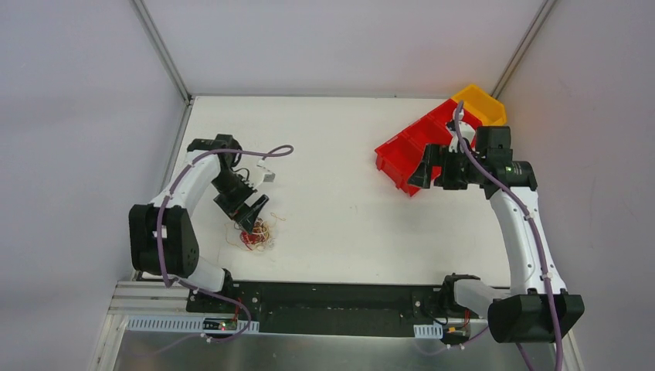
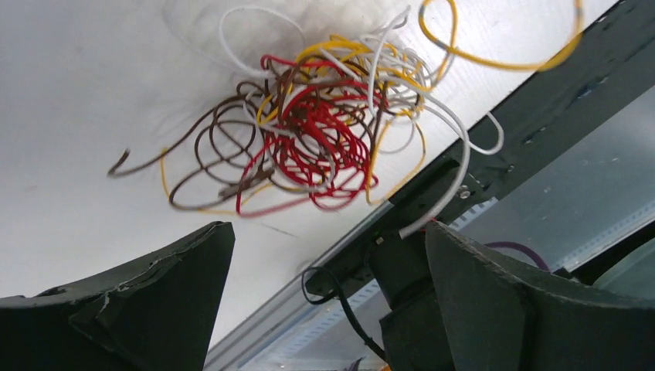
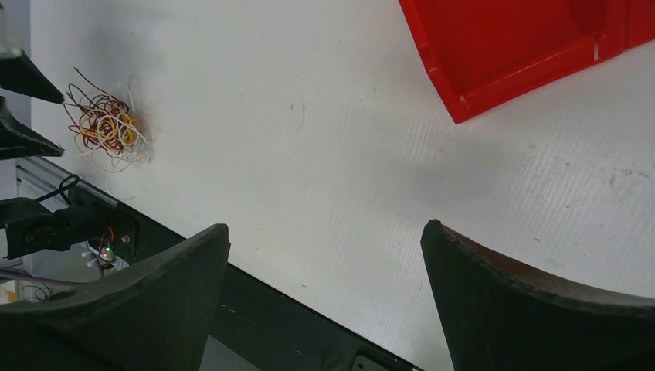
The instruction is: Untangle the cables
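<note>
The cables (image 1: 257, 233) lie as a small tangle of red, yellow, brown and white curly wires near the table's front left edge. In the left wrist view the cables (image 2: 324, 127) sit just ahead of the fingertips, with a yellow loop and a white strand trailing toward the dark front rail. My left gripper (image 1: 252, 219) hovers right above the tangle, open, with nothing between its fingers (image 2: 185, 263). My right gripper (image 1: 422, 168) is far off at the right, raised above the table, open and empty. Its wrist view shows the cables (image 3: 106, 126) at the far left.
Red bins (image 1: 413, 147) and a yellow bin (image 1: 480, 103) stand at the back right, close to the right gripper; one red bin (image 3: 525, 46) shows in the right wrist view. A small grey camera is mounted on the left arm's wrist. The black front rail (image 1: 332, 297) borders the near edge.
</note>
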Action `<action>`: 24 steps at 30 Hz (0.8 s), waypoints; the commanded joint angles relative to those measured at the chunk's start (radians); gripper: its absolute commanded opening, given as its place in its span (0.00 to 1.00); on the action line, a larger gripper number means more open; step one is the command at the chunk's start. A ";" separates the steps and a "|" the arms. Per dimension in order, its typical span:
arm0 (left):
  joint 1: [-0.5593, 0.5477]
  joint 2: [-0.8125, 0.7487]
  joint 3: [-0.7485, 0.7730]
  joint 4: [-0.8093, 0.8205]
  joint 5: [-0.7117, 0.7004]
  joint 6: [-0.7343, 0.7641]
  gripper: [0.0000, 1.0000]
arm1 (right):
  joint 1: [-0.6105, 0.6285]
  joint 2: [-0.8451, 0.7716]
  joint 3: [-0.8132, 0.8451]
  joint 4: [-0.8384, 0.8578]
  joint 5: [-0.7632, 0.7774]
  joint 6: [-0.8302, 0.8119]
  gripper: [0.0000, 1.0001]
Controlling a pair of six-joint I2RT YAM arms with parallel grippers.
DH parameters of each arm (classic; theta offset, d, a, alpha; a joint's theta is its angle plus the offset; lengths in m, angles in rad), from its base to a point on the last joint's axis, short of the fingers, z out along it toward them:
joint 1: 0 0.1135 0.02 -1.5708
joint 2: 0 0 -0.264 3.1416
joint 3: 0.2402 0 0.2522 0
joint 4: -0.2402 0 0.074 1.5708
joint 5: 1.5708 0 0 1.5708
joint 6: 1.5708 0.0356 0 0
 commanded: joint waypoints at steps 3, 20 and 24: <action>-0.072 0.080 -0.128 0.157 -0.021 0.083 1.00 | 0.006 0.043 0.053 0.100 -0.044 0.056 0.99; -0.103 -0.113 -0.035 0.339 0.567 -0.269 0.00 | 0.267 0.113 -0.091 0.420 -0.107 0.283 0.99; -0.107 -0.137 0.000 0.379 0.653 -0.318 0.00 | 0.453 0.159 -0.096 0.528 -0.067 0.284 0.99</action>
